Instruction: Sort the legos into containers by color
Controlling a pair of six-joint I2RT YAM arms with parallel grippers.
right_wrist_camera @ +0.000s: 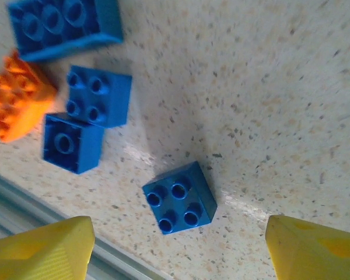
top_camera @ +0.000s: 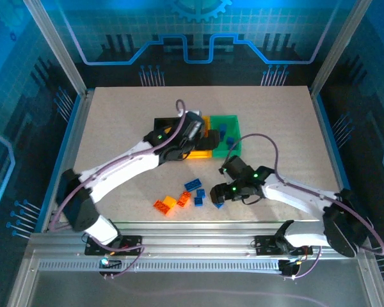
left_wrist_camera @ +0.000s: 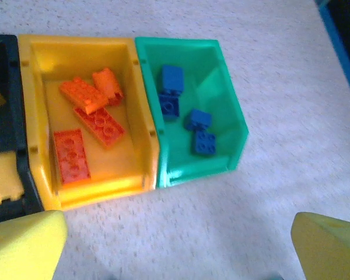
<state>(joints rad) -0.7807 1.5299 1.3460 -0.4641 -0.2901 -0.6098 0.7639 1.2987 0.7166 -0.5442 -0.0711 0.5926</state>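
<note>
I'm hovering the right fingers (right_wrist_camera: 41,251) over the near part of the bench (top_camera: 115,128), spread wide and gripping nothing, one either side of a lone blue brick (right_wrist_camera: 179,198) lying studs-up between them. The brick is sitting skewed to the line of the fingers, so I'm judging that a small wrist turn is needed first, to bring the pads onto two flat faces rather than corners. After that it calls for a straight drop and a squeeze low on the sides, below the studs. The rail (right_wrist_camera: 23,198) at the bench's near edge is running just beside the brick, so one finger is going to land close to it, and I'm allowing no sideways drift on the way down. Three more blue bricks (right_wrist_camera: 96,96) and an orange one (right_wrist_camera: 17,105) are lying near but apart, on one side. The other side is open bench. The left fingers (left_wrist_camera: 23,248) are hanging released and empty high above the yellow bin (left_wrist_camera: 141,116), which is holding orange bricks (left_wrist_camera: 99,122). Blues are collecting in the green bin (left_wrist_camera: 233,116) and yellows in the black bin (left_wrist_camera: 0,41). I'm planning to reach the green bin from its free outer side, well clear of the left arm.
</note>
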